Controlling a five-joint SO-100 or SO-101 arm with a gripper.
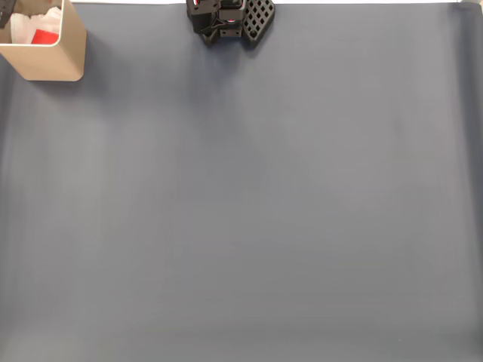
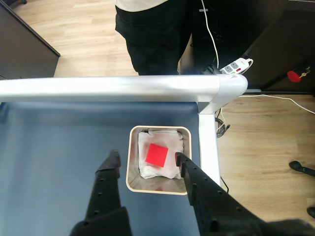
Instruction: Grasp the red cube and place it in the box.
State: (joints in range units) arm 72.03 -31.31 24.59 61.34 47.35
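Observation:
The red cube lies on white padding inside the tan box, which stands at the table's corner; in the fixed view the box sits at the top left with the red cube showing inside. In the wrist view my gripper hangs above the box, open, its two black fingers spread to either side of the box's opening with nothing between them. The arm's black body appears at the top edge of the fixed view.
A blue-grey mat covers the table. A silver metal frame rail runs along the table edge beside the box. Beyond it a person in dark trousers stands on a wooden floor, near a white power strip.

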